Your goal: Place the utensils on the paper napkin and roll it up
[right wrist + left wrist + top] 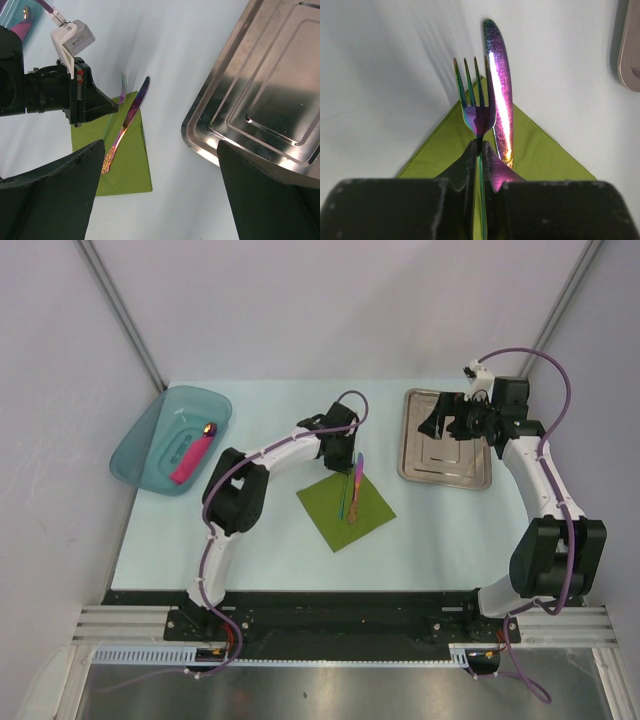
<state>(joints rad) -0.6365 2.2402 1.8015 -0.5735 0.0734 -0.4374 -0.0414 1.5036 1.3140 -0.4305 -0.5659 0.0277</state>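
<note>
Already laid: knife point(500, 85) lies corner to corner on the paper napkin point(540, 155), blade tip past the far corner, probably so the sheet can roll around it.
Fork point(476, 107): just left of the knife and parallel, tines pointing far; whether it touches the paper I cannot tell.
Left hand point(480, 150): clamped on the fork's handle.
Right hand point(159, 150): spread wide, empty, above the tray's point(260, 100) left edge, well apart from the napkin.

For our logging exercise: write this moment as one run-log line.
left gripper: shut on fork, over napkin | knife: lying on napkin | right gripper: open, empty, near tray
</note>
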